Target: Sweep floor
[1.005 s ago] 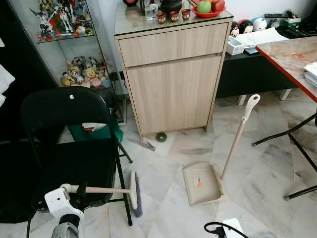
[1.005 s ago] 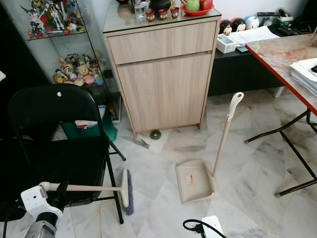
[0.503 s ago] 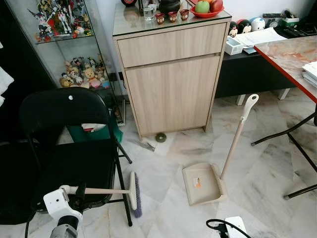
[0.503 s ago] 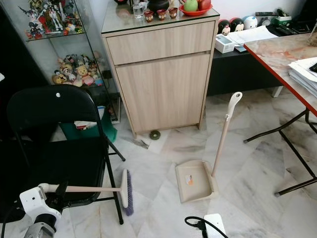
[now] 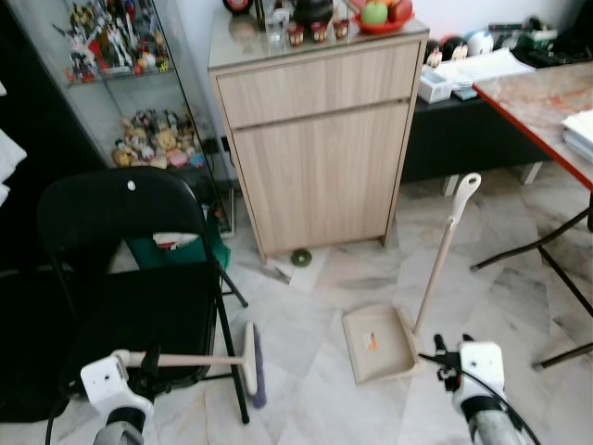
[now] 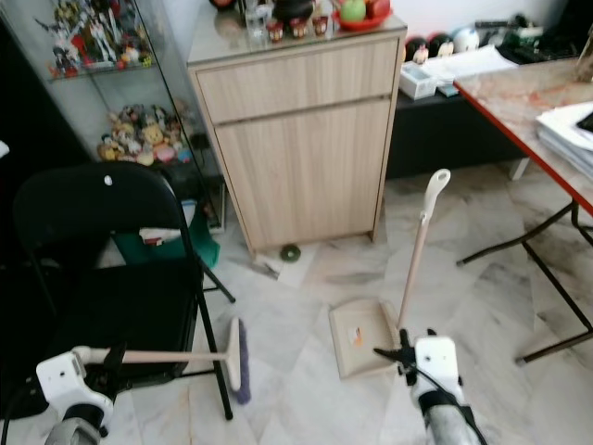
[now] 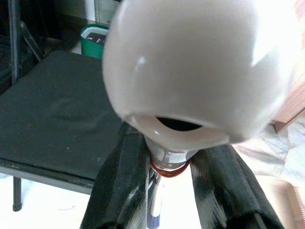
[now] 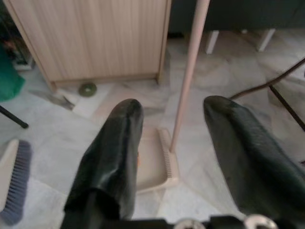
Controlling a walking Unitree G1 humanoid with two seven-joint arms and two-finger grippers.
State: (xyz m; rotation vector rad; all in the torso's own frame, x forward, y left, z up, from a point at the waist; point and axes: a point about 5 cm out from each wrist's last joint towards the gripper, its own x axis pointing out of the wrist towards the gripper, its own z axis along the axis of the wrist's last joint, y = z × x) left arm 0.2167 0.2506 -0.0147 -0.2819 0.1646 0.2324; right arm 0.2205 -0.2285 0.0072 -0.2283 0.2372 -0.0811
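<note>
- Your left gripper (image 7: 167,167) is clamped on the broom (image 5: 190,359) near its handle end; the handle slopes down, brush head beside the chair (image 5: 130,278) leg, bristles at the floor.
- Your right gripper (image 8: 183,157) has its fingers wide apart and holds nothing.
- The dustpan (image 5: 380,343) sits on the floor ahead of that gripper, and its handle (image 8: 188,71) stands nearly upright, framed between the two fingers in the right wrist view.
- The right arm is the nearer one, so you would likely move straight forward to close on the handle.
</note>
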